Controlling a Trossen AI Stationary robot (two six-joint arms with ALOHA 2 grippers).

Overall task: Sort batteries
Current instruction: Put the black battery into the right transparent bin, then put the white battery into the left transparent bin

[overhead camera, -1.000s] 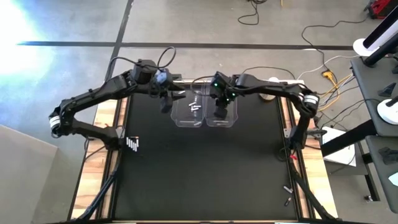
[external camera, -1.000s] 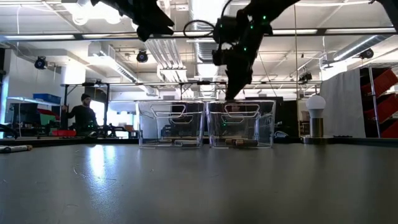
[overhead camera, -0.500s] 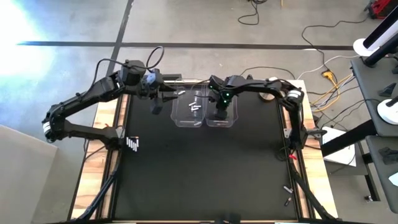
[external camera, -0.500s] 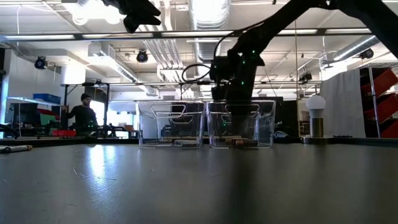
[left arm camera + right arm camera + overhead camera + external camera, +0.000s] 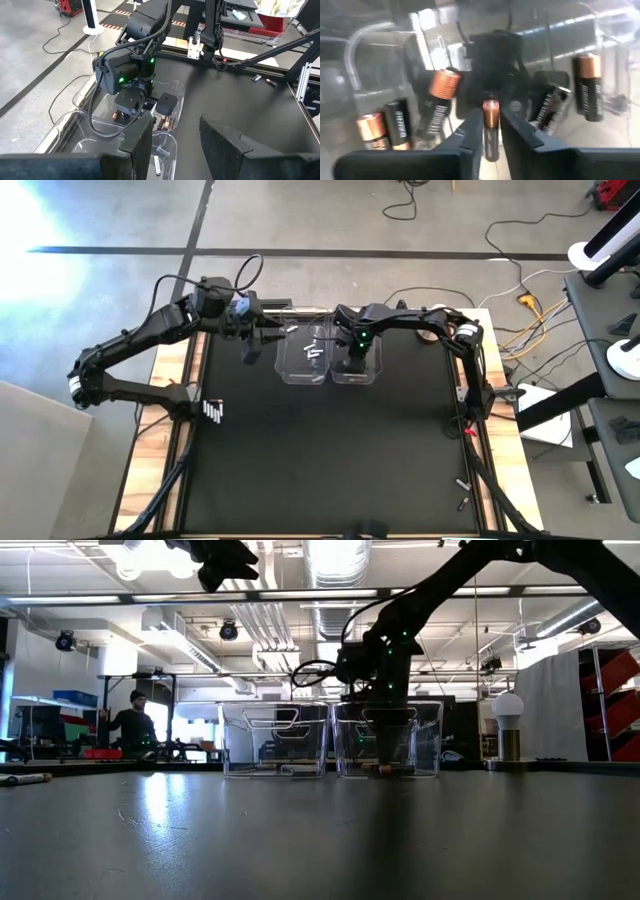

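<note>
Two clear bins stand side by side at the table's far middle. The left bin (image 5: 305, 355) holds silvery batteries (image 5: 313, 352); the right bin (image 5: 357, 363) holds dark, copper-ended batteries (image 5: 439, 102). My right gripper (image 5: 491, 131) reaches down into the right bin (image 5: 388, 740) and is shut on one dark battery (image 5: 490, 127). To the left of the left bin and above the table, my left gripper (image 5: 175, 145) hangs open and empty. More batteries lie at the table's left edge (image 5: 212, 412) and near its right front (image 5: 462, 485). My right gripper has the dark battery between its two fingers (image 5: 470, 132), which lie along its length. The battery's copper end (image 5: 490, 110) sticks out past the fingertips toward the bin's floor. The fingers come from above, pointing steeply down inside the right bin.
The bins' clear walls (image 5: 275, 740) stand close around the right gripper. A round silver-and-white knob object (image 5: 509, 725) stands at the far right. The dark mat (image 5: 330, 450) in front of the bins lies bare. A person (image 5: 130, 720) is in the room behind the table.
My right gripper has sunk into the right bin and tipped more steeply downward. My left gripper has drawn back from the left bin toward the table's left edge, rising a little, and has then kept still.
</note>
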